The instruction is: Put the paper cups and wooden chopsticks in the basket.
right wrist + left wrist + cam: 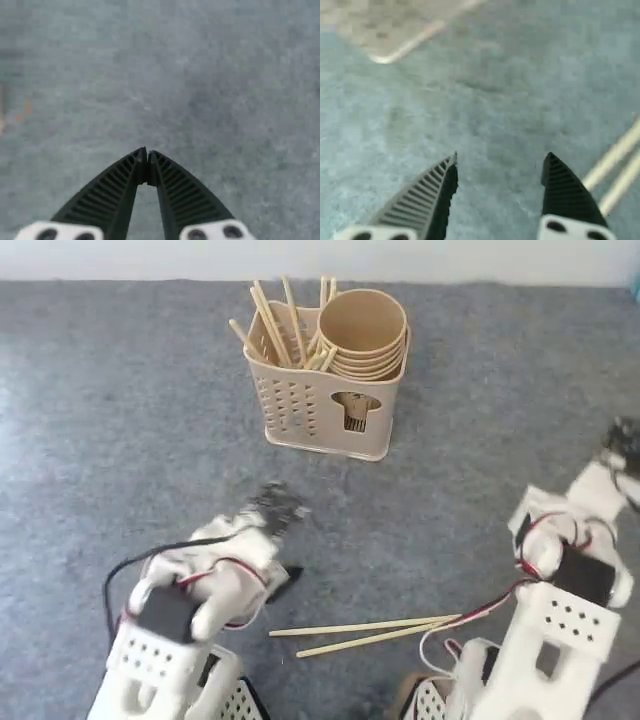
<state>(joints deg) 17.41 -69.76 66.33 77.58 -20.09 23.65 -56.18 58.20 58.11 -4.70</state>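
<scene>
The left pincer (pixel 502 160) gapes wide beside two chopsticks (pixel 365 632) on the desk (pixel 120 420). The right pincer (pixel 146 152) is pressed together, empty.

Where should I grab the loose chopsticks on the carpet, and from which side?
Grip the chopsticks around mid-length, coming straight down with the open left claw turned across them. They lie flat and nearly parallel, converging at one end, so one closure may catch both.
</scene>
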